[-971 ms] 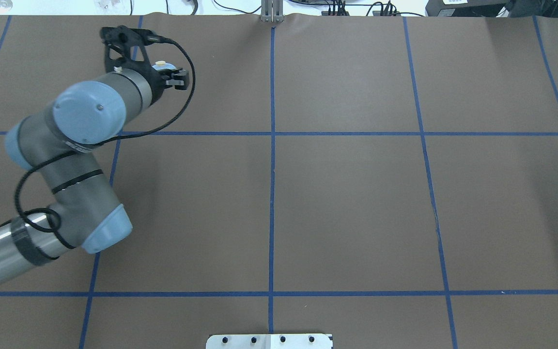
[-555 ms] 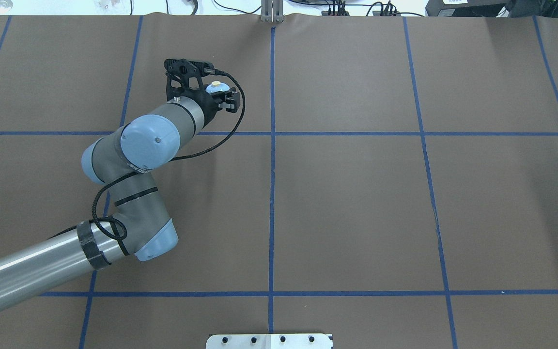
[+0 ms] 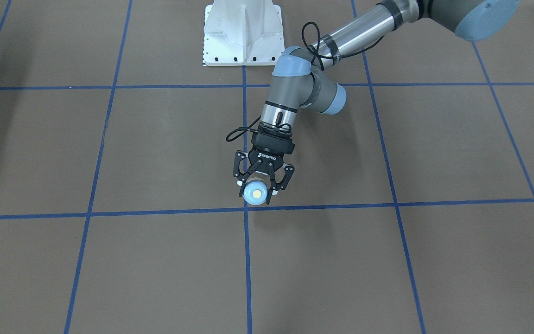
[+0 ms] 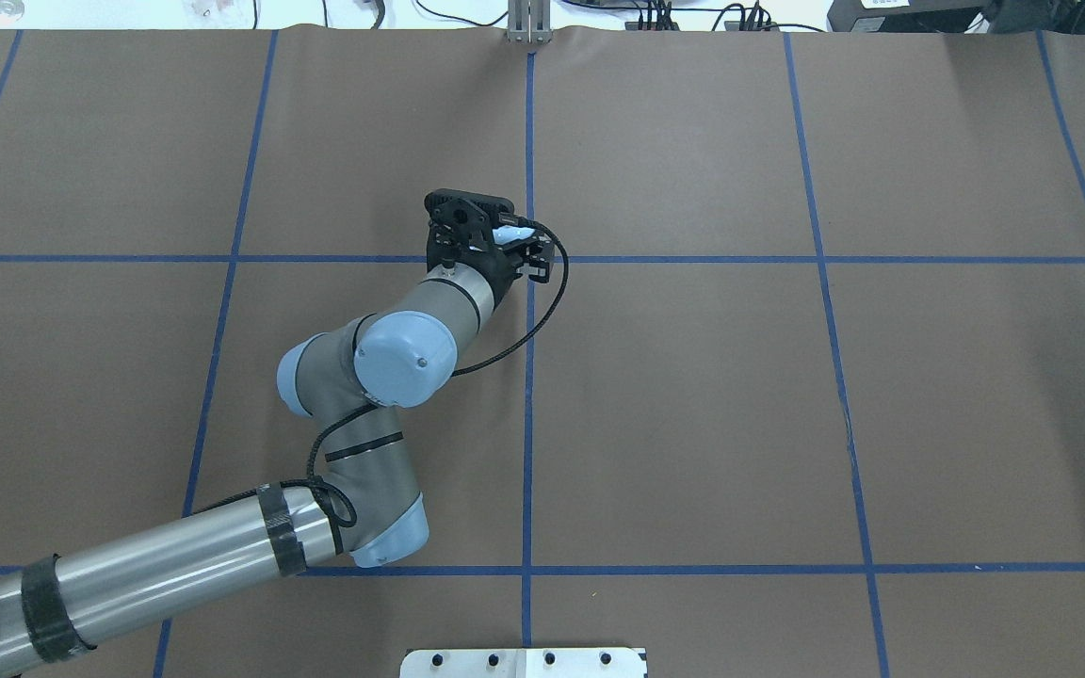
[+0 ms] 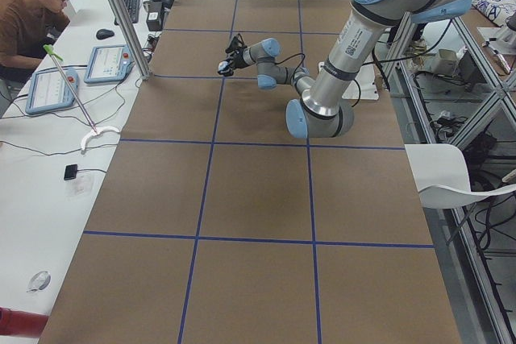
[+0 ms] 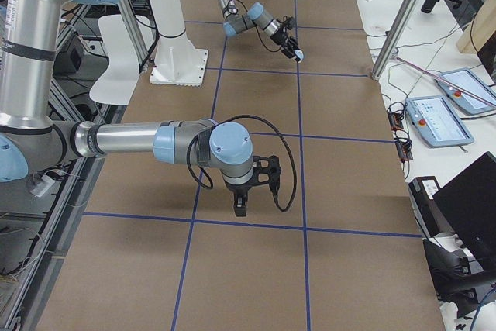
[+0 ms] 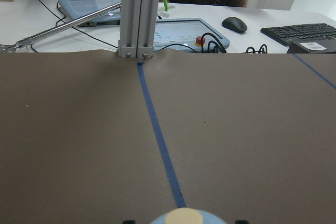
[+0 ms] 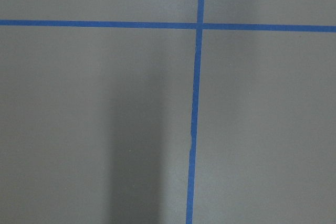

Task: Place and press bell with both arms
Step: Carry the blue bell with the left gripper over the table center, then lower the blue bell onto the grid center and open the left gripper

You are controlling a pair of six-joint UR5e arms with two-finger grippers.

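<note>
Left gripper [image 3: 257,188] is clamped on the bell [image 3: 254,193], held button-up by the centre tape crossing [image 3: 245,209], seemingly off the table. I'm mid-placing. Next I lower it flat and release. Right gripper [image 6: 246,195] is well apart, and I can't tell its jaws.

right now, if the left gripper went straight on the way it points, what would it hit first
Probably the brown table cover near the blue tape line, short of the aluminium post; depth is unclear. The left gripper holds the bell.
</note>
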